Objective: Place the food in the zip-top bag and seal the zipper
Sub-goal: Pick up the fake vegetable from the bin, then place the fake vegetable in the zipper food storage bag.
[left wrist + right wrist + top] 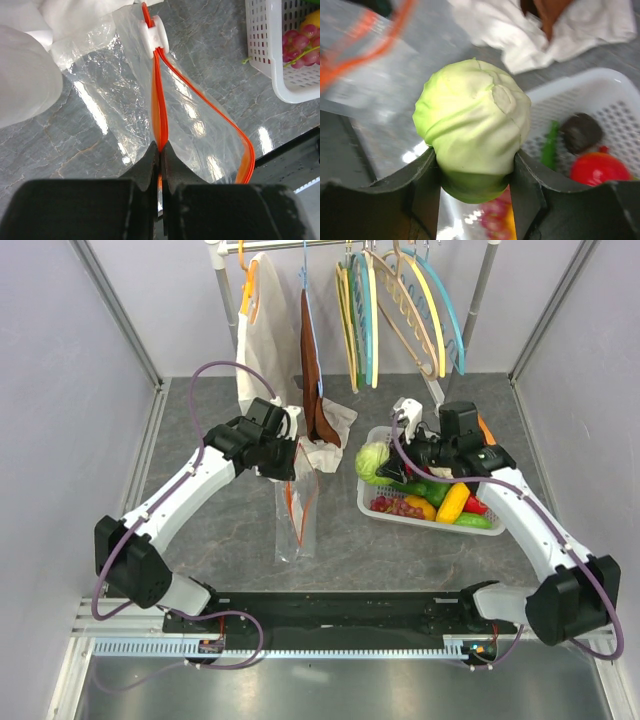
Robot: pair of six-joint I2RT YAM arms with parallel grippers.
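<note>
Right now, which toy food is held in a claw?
The pale green cabbage, gripped between the fingers of the right claw; the rest of the food lies in the white basket.

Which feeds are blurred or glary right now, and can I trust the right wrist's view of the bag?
Right wrist: cabbage in the right tool sharp, zip-top bag behind it smeared, not trustworthy, basket soft. Left wrist: white glare streaks on the bag film, zipper crisp. Top external: evenly lit, sharp.
</note>
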